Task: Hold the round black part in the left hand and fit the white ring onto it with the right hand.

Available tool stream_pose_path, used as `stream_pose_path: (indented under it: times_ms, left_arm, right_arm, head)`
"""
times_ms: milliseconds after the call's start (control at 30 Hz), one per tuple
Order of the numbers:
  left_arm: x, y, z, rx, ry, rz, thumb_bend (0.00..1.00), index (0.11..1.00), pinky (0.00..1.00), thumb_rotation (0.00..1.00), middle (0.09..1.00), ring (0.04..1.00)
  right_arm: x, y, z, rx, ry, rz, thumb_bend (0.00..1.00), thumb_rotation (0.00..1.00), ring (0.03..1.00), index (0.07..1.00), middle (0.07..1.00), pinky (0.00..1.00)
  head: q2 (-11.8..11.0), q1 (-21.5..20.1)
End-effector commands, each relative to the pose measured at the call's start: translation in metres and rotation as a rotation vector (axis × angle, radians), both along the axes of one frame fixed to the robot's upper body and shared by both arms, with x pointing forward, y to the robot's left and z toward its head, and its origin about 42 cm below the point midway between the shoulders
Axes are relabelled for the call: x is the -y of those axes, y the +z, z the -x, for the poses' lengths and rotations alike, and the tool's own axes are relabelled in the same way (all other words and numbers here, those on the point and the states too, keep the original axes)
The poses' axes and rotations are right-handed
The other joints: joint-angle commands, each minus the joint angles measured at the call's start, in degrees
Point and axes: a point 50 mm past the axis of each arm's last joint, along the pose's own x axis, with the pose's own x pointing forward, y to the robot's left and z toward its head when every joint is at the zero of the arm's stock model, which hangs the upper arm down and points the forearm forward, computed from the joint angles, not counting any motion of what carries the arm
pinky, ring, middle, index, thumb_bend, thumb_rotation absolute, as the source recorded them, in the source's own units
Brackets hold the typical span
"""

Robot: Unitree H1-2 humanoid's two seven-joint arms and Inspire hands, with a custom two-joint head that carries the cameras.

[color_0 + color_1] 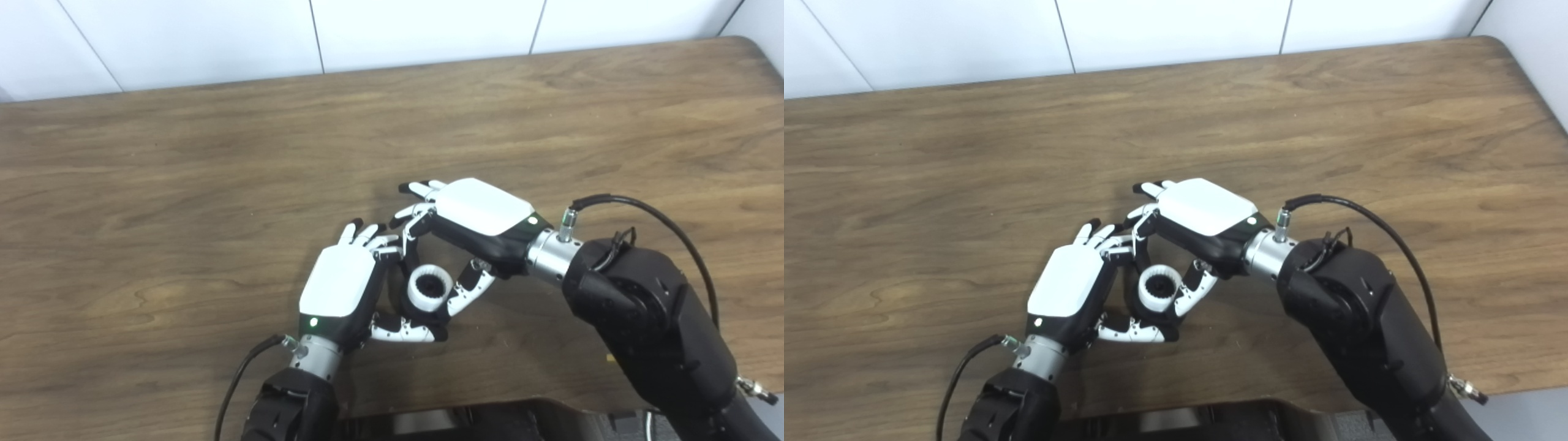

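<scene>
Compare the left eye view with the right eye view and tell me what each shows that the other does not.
Only the left eye view: a bit more of the table to the left of the hands, with the right forearm running out of the picture's right edge.
Only the right eye view: more of the table's right edge with the pale floor beyond it.
Both: the left hand and right hand meet around the white ring, which sits around the black part, both hands' fingers closed about the pair.

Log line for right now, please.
left hand: holds round black part | right hand: on white ring | ring: around part | over table
</scene>
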Motion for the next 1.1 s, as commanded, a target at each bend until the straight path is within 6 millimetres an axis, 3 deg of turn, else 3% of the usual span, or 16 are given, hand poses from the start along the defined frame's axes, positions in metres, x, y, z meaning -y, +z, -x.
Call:
stream_pose_path:
  times_ms: [0, 567, 600, 633, 700, 1067]
  left_arm:
    - [0.0043, 0.0056, 0.0, 0.017, 0.002, 0.004, 0.52, 0.483, 1.0, 0.06, 0.805, 0.915]
    - [0.0054, 0.0048, -0.0013, 0.015, 0.004, 0.007, 0.52, 0.483, 1.0, 0.06, 0.803, 0.915]
    - [0.0054, 0.0047, -0.0014, 0.015, 0.004, 0.007, 0.52, 0.483, 1.0, 0.06, 0.802, 0.914]
    - [0.0053, 0.0046, -0.0013, 0.016, 0.003, 0.005, 0.52, 0.483, 1.0, 0.06, 0.802, 0.914]
    - [0.0051, 0.0044, -0.0011, 0.017, 0.001, 0.003, 0.52, 0.483, 1.0, 0.06, 0.803, 0.916]
    - [0.0039, 0.0034, -0.0011, 0.018, 0.002, 0.009, 0.52, 0.483, 1.0, 0.06, 0.803, 0.917]
  right_arm:
    - [0.0011, 0.0076, -0.0017, 0.055, 0.005, -0.012, 0.52, 0.13, 0.998, 0.483, 0.835, 1.0]
    - [0.0015, 0.0096, -0.0026, 0.076, 0.001, -0.005, 0.52, 0.15, 1.0, 0.493, 0.872, 1.0]
    - [0.0017, 0.0099, -0.0028, 0.076, 0.001, -0.005, 0.77, 0.2, 1.0, 0.562, 0.874, 1.0]
    - [0.0018, 0.0103, -0.0029, 0.078, 0.0, -0.003, 0.86, 0.22, 1.0, 0.586, 0.876, 1.0]
    - [0.002, 0.0108, -0.0031, 0.079, -0.001, -0.001, 0.94, 0.25, 1.0, 0.608, 0.881, 1.0]
    - [0.0029, 0.0126, -0.0055, 0.08, -0.008, -0.007, 1.0, 0.27, 1.0, 0.622, 0.894, 1.0]
  head:
    - [0.2, -0.1]
    - [-0.1, -0.3]
    - [-0.1, -0.3]
    - [-0.1, -0.3]
    - [-0.1, -0.3]
    - [0.0, -0.7]
